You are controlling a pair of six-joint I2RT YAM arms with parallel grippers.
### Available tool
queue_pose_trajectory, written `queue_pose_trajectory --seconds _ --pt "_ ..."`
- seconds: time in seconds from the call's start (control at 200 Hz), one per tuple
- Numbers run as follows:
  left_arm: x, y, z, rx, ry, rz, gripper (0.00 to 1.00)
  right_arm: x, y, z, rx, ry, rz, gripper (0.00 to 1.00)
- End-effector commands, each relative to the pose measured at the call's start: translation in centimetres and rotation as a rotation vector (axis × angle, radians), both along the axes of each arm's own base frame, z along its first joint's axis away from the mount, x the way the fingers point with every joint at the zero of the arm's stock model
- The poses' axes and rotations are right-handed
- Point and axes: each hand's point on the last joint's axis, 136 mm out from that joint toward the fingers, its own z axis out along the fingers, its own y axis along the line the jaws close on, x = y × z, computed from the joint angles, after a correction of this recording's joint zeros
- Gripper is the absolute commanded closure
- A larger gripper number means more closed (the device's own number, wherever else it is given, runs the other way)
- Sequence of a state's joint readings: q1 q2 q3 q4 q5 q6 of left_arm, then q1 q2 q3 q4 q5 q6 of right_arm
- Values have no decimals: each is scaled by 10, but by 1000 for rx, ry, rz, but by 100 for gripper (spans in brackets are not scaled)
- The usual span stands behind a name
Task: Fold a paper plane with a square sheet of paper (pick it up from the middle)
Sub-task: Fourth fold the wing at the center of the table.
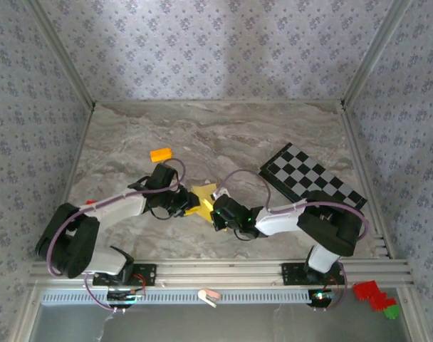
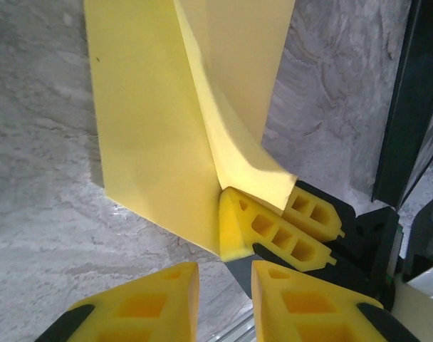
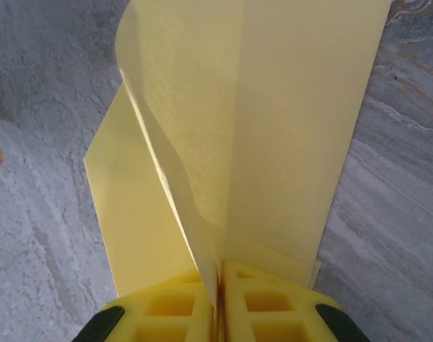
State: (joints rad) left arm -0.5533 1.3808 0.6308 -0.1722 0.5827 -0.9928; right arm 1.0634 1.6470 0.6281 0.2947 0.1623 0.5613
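My right claw (image 3: 218, 276) is clamped shut on the square sheet of paper (image 3: 273, 128), pinching a near edge where layers meet. One flap curls up off the rest; the lower layer lies flat on the worktop (image 1: 223, 135). My left claw (image 2: 226, 274) is slightly open, pads apart with nothing between them, just short of the paper's corner and right beside the right claw's fingers (image 2: 280, 228). From above, the paper (image 1: 204, 194) is near the worktop's near edge, about midway between left and right edges, between the two claws (image 1: 184, 203) (image 1: 218, 210). The orange block (image 1: 160, 154) lies apart, farther back and left. The checkered board (image 1: 312, 182) is toward the right edge.
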Motion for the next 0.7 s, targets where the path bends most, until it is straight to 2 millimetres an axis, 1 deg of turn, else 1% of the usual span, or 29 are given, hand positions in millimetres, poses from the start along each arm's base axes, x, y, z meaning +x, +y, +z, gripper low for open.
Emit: queue_pose_trajectory --seconds 0.0,0.13,0.28,0.47,0.55,0.695 --pt "9 -13 4 -30 -30 -20 74 -13 -11 -19 0 99 -15 88" --pt "16 -22 5 -42 -52 -38 73 -13 -14 -20 21 118 -47 88" --pt "24 -30 10 -58 -78 -59 73 -13 -16 -22 19 121 -54 87" --pt "30 -39 6 -58 -76 -79 74 -13 -17 -23 19 120 -56 87" --pt "31 -44 3 -60 -69 -90 76 -13 -16 -22 20 121 -53 87" --pt "36 -50 3 -72 -68 -97 77 -13 -16 -22 19 121 -46 87"
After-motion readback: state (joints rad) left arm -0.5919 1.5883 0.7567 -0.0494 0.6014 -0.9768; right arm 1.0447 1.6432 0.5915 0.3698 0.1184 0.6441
